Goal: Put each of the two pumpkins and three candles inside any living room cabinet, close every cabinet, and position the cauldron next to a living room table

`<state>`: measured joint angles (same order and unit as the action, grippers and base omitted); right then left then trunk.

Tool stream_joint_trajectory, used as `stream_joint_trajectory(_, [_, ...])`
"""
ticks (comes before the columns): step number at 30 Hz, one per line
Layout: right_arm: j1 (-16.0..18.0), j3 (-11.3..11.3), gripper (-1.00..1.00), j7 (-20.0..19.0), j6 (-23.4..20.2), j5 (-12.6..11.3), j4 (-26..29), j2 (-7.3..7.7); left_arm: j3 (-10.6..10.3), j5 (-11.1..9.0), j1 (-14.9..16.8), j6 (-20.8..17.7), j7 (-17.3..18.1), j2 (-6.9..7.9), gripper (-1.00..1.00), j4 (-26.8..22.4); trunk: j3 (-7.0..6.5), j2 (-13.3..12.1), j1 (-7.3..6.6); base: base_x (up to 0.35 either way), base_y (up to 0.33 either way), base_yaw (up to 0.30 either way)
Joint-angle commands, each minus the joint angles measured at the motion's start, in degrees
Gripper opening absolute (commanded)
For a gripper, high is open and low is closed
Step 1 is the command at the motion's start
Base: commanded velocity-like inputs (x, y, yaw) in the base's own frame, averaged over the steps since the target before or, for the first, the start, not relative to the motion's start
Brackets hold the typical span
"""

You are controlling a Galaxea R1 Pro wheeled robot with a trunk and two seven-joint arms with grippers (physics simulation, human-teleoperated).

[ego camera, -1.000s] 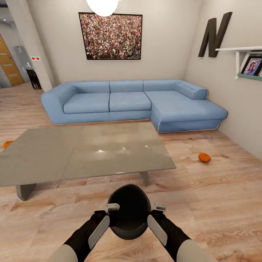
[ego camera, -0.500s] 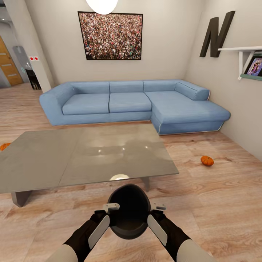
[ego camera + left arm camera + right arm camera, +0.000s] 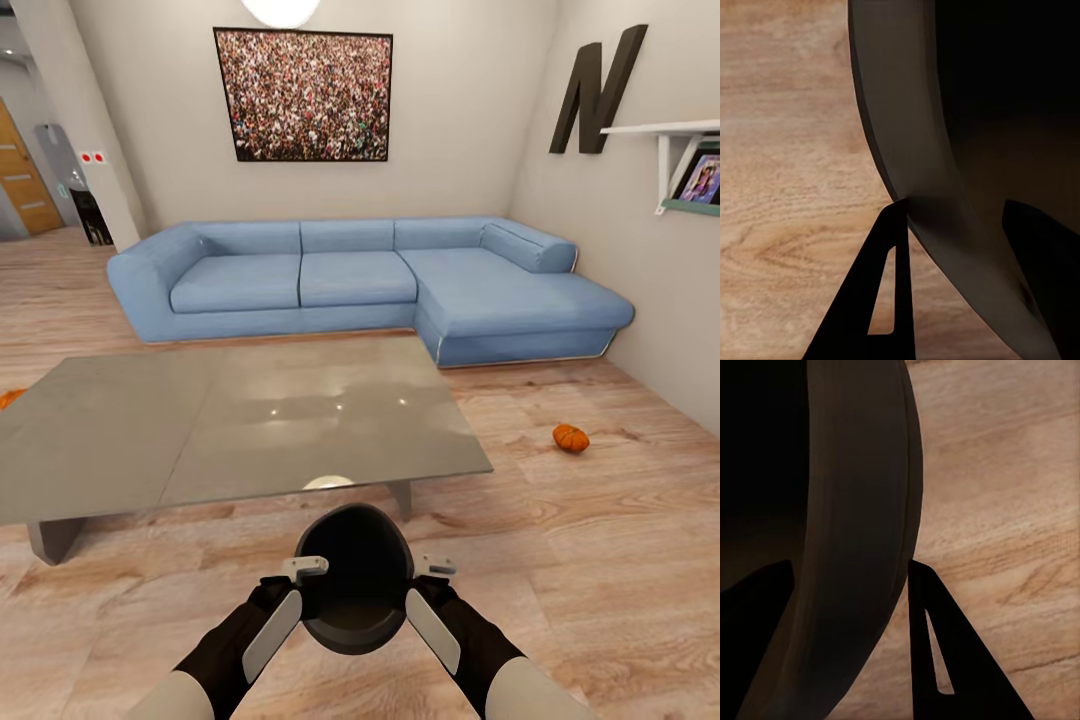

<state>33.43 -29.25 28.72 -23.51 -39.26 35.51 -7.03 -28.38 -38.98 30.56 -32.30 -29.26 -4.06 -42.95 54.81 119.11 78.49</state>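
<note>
Black cauldron (image 3: 354, 590) held low between both arms (each pincer clamped on its rim), before the table (image 3: 120, 440).

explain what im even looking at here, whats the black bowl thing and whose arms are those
These are simulator renders from a two-armed wheeled robot. The big picture comes from its head camera, looking down over both arms. The black bowl is a cauldron, carried between the left gripper and right gripper, each clamped on its rim. The two close-ups come from cameras at each wrist: a finger outside the dark wall, another inside. Ahead stand a grey table and a blue sofa. An orange pumpkin lies on the wooden floor.
</note>
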Motion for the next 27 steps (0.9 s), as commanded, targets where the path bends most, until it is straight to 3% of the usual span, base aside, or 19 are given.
stream_joint_trajectory(1, [0.05, -0.63, -1.00, -1.03, 0.40, -2.22, 0.09, 0.09, -0.18, -1.89, 0.12, 0.57, 0.52, 0.07, -1.00, -1.09, 0.23, 0.45, 0.21, 0.000, 0.000, 0.000])
stream_joint_trajectory(27, [0.05, -0.63, -1.00, -1.03, 0.40, -2.22, 0.09, 0.09, -0.22, -1.89, 0.12, 0.55, 0.54, 0.11, -1.00, -1.09, 4.90, 10.88, 5.92, 0.000, 0.000, 0.000])
